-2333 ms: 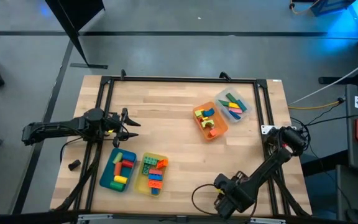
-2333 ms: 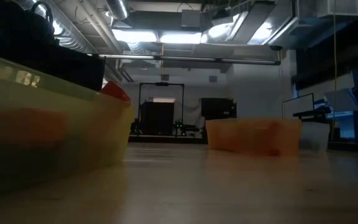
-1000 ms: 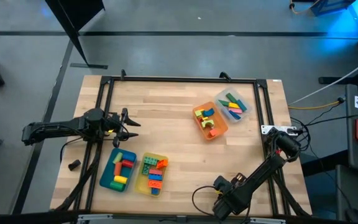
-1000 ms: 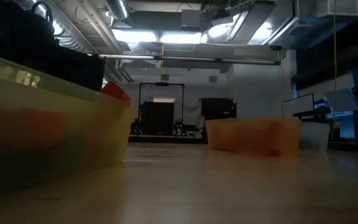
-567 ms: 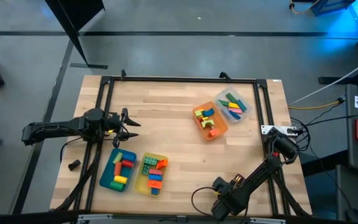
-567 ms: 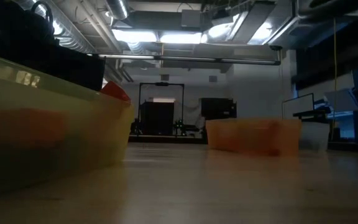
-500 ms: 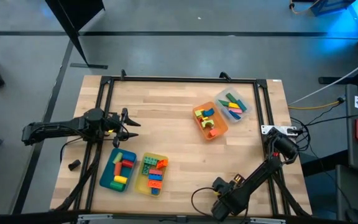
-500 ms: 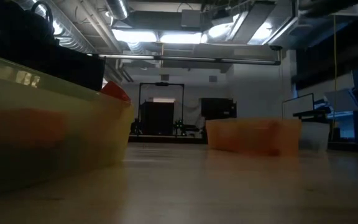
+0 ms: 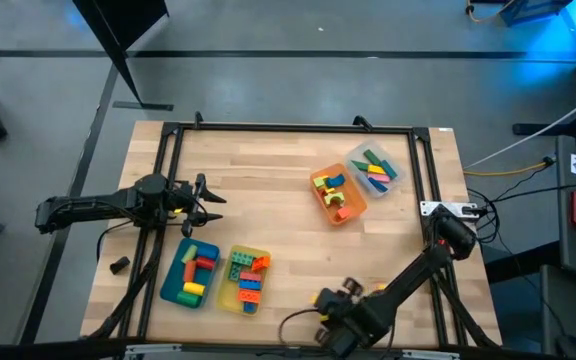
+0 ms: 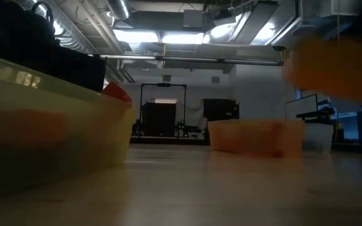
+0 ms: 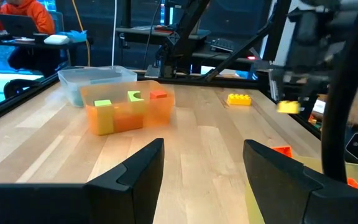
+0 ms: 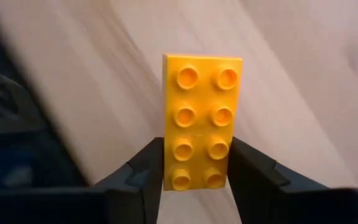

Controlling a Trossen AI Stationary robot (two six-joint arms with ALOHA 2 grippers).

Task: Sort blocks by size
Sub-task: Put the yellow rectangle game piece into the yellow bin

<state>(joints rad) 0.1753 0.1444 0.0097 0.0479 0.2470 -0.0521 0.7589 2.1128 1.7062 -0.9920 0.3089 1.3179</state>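
The right gripper (image 12: 194, 163) is at the near edge of the worktop (image 9: 278, 190), toward the right corner, and its fingers (image 12: 138, 171) are closed on the near end of a yellow eight-stud block (image 12: 201, 118), which sticks out flat ahead of them over the wood. The left gripper (image 11: 202, 165) hangs by the left edge of the worktop with its fingers (image 11: 135, 171) about half open and nothing between them. The other blocks lie sorted in four trays: a teal tray (image 9: 172, 286) and a yellow tray (image 9: 230, 291) side by side near the near left corner, and an orange tray (image 9: 323, 207) beside a clear tray (image 9: 356, 157) toward the far right corner. One more yellow block (image 11: 238, 99) lies loose on the wood near the right edge.
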